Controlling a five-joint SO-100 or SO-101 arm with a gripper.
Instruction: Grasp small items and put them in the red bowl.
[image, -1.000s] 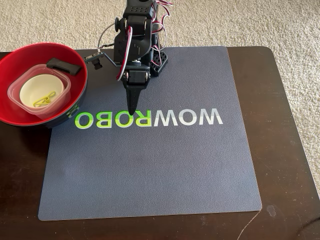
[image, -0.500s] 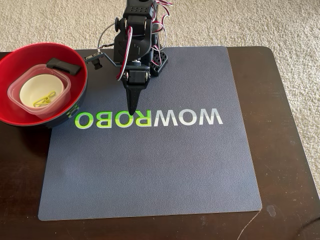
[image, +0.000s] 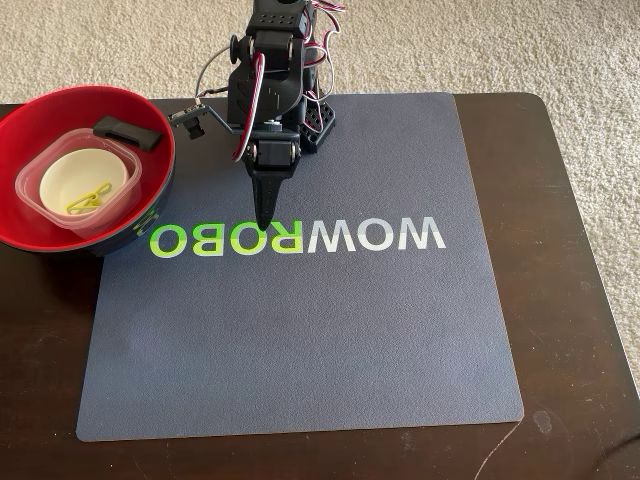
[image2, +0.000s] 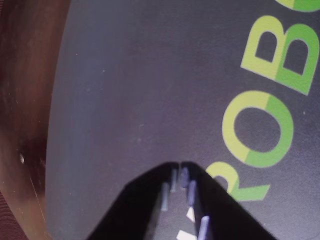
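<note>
Task looks done: clear tub (image: 75, 185) w/ white bowl (image: 82, 180), clip (image: 88, 199) and buckle (image: 128, 131) all inside red bowl (image: 150, 120). Gripper (image: 264, 222) pressed together, empty, over mat (image: 300, 340); nothing left.

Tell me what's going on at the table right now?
The arm is handling nothing: its gripper is shut and empty, pointing down at the lettered mat. In the fixed view the red bowl sits at the mat's left edge and already holds the clear square tub, with the small white bowl nested in it and the yellow-green clip inside that. The black buckle piece lies in the red bowl beside the tub. No loose items show on the mat.
</note>
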